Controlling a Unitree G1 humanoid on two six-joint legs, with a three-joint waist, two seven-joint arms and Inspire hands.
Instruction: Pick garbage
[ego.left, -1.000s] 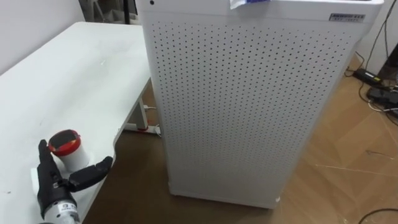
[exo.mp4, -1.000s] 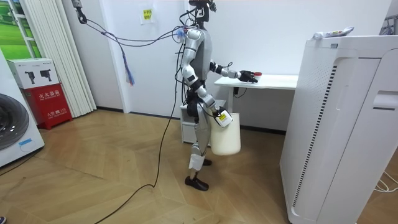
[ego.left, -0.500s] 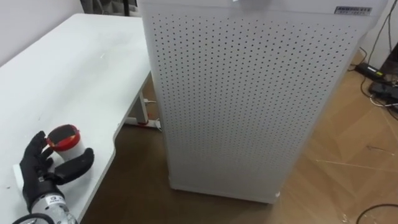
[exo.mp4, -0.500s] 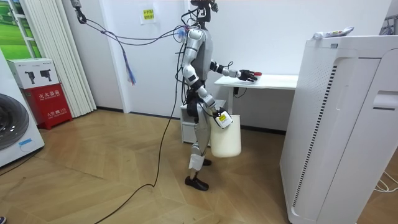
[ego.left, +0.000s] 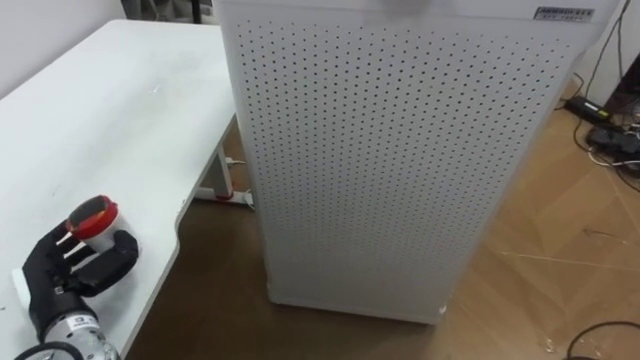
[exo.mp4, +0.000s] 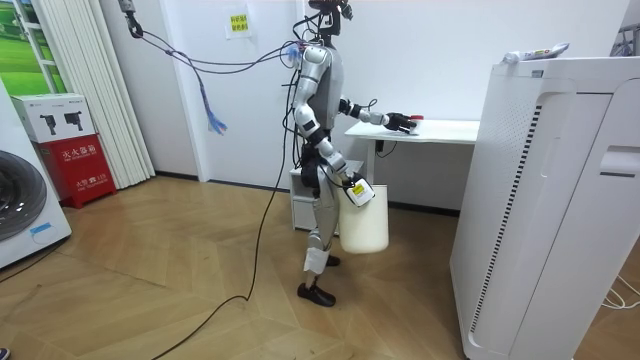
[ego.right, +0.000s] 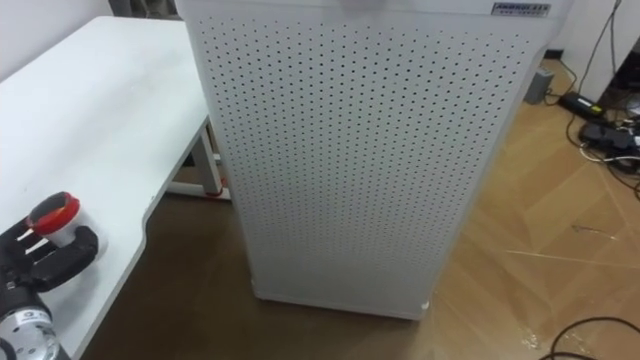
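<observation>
White plastic with a red top is what catches the eye: a small white container with a red lid (ego.left: 95, 222) is near the front edge of the white table (ego.left: 130, 110), at the end closest to the robot. The robot's left hand (ego.left: 68, 276), black and reaching forward over the tabletop, has its fingers (ego.left: 52, 258) and thumb curled round the container's body, so the lid sticks up just above them; the container looks tilted and seems to rest on the table. From across the room I see the robot standing on the wooden floor (exo.mp4: 180, 290) right at the table's end, torso upright, left arm stretched out level over the surface. Its right arm hangs low at its side, and the right hand (exo.mp4: 349, 183) is at the top of a white bucket (exo.mp4: 365, 222) that hangs beside its thigh, clear of the floor; whether that hand is clamped on the bucket I cannot tell from here. Just beyond the table's end stands a tall white cabinet of perforated metal (ego.left: 400, 160), close beside the table. Dark cables (ego.left: 612, 145) lie on the floor behind the cabinet.
</observation>
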